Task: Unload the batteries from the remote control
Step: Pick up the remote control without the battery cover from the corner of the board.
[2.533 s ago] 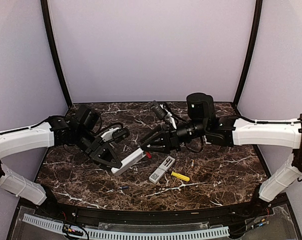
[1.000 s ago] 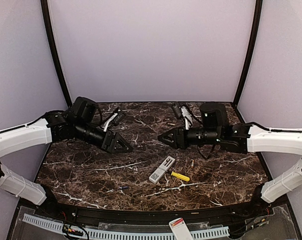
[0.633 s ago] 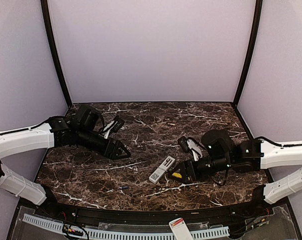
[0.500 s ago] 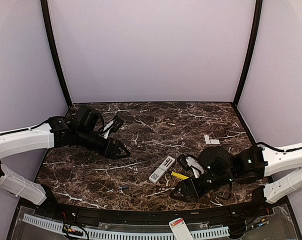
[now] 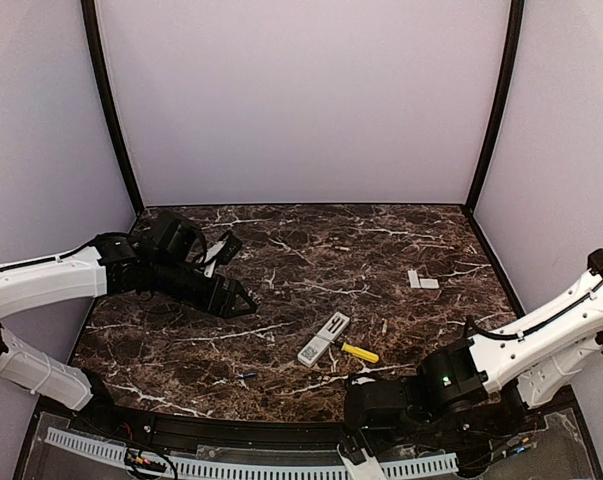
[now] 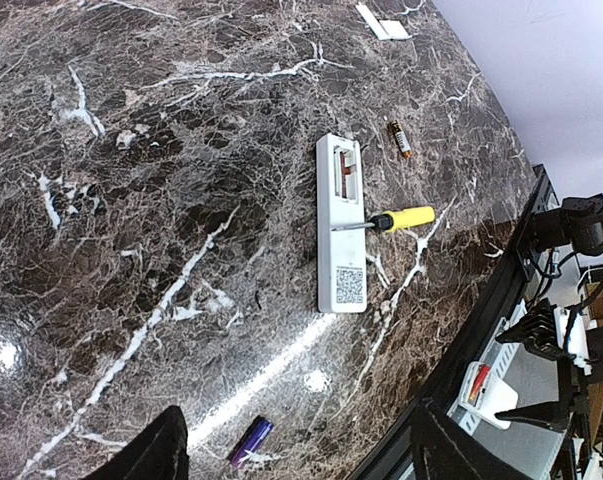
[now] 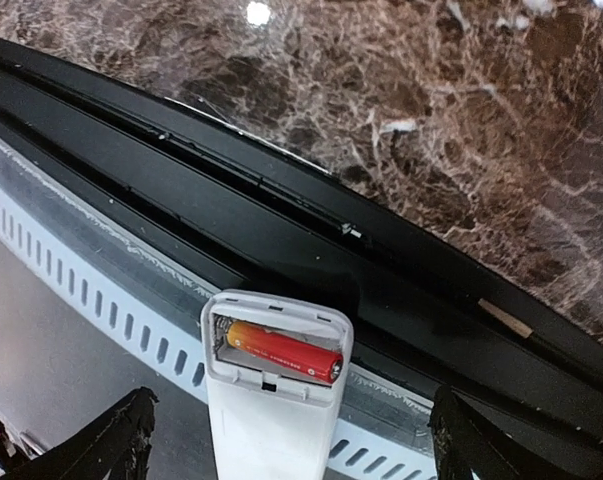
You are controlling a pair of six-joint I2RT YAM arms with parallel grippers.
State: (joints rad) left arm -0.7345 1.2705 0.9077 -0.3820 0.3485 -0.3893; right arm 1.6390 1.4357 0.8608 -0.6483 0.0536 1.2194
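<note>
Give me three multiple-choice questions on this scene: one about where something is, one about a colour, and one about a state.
1. Where does the screwdriver lie?
A. Against the back wall
B. On the table, tip at the table remote
C. Inside a bin

2. What colour is the battery in the rail remote?
A. Red
B. Green
C. White

3. How is the left gripper?
A. Shut on a pen
B. Shut on a cloth
C. Open

Answers:
1 B, the left wrist view shows its yellow handle on the marble and its shaft reaching the remote.
2 A, the right wrist view shows a red cell in the open bay.
3 C, its fingers stand wide apart with nothing between them.
</note>
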